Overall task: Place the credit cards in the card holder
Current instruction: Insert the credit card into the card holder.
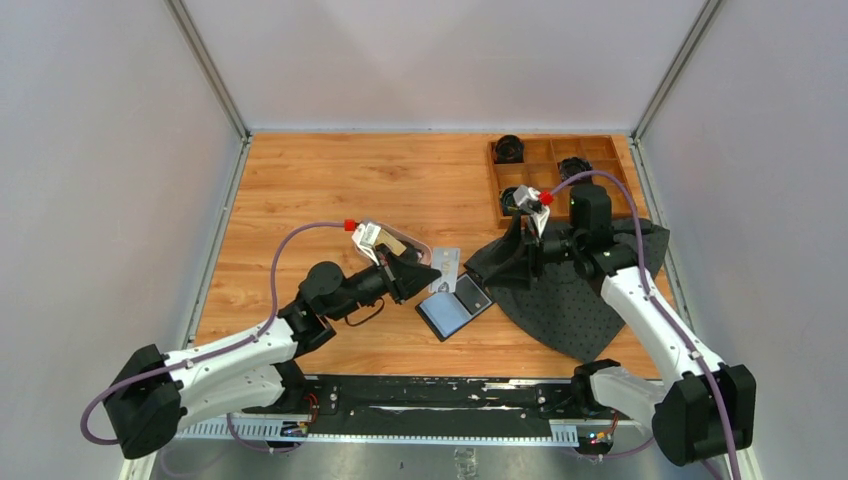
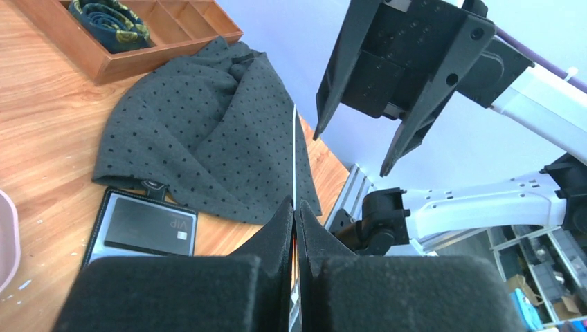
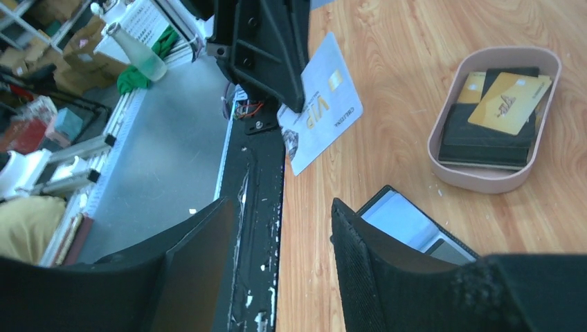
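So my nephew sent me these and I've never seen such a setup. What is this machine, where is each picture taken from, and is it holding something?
These are two robot arms bolted at a wooden table's near edge. One picture looks down from above; the others come from cameras on each wrist.

The left gripper pinches a white card, seen edge-on from its own wrist. The right gripper hangs open, empty.

Below lies an open black card holder with a dark card in it. A pale oval tray holds more cards. There is also a spotted grey cloth and a wooden compartment box.
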